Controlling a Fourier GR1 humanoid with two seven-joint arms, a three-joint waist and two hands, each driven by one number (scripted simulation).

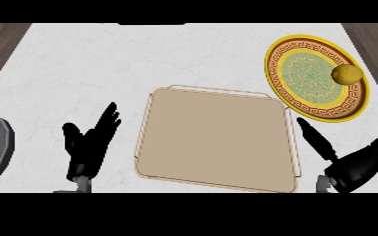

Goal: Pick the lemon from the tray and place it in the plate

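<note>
Round yellow lemon (glossy), on plate

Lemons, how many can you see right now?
1. The lemon sits on the plate, near its right rim. The tray shows none; nothing appears hidden.

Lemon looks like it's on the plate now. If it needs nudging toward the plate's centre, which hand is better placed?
The right hand. It lies just below the plate, fingers pointing toward it, and the lemon sits near the plate's right rim. The left hand rests open beyond the tray, far from the plate.
</note>
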